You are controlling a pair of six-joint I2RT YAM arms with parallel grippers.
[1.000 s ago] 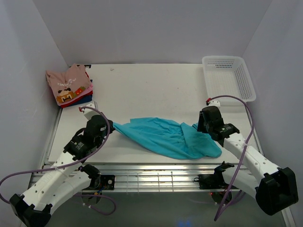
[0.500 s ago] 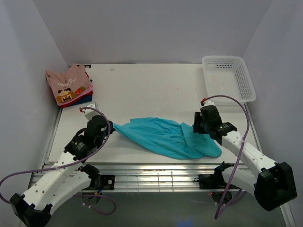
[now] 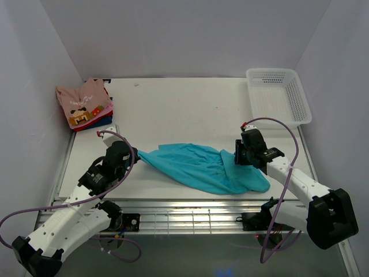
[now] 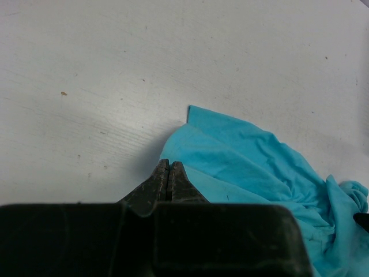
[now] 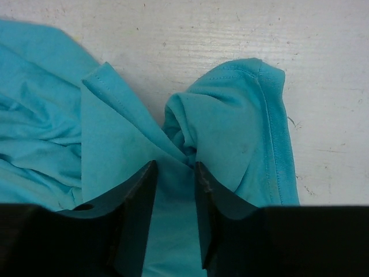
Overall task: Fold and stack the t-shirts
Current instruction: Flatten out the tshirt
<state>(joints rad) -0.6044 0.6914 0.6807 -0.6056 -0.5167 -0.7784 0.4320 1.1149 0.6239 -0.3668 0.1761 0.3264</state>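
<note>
Left hand: the left gripper (image 4: pixel 168 172) has its two fingers pressed tight together. It looks like it is pinching the left tip of the teal shirt (image 3: pixel 196 166).
Right hand: the right gripper (image 5: pixel 173 173) has its fingers apart. One finger sits on each side of a bunched fold at the shirt's right end. It is not squeezing yet.
Where the shirt is: on the table (image 3: pixel 184 109), in the near middle, crumpled and not folded.
Long way of the shirt: it runs left to right, from one hand to the other.
Which hand is nearer: each hand is at its own end. The left end is pulled to a point at the left hand. The right end is a fat lump, with a sleeve hem just right of the right hand's fingers.
Stack (image 3: pixel 86 105): in the far left corner, pink shirt on top, well apart from the teal one. It is closer to the left arm.
Next move, my guess: the right hand should pinch its fold. Then both hands can pull apart, left and right, to spread the shirt flat.
</note>
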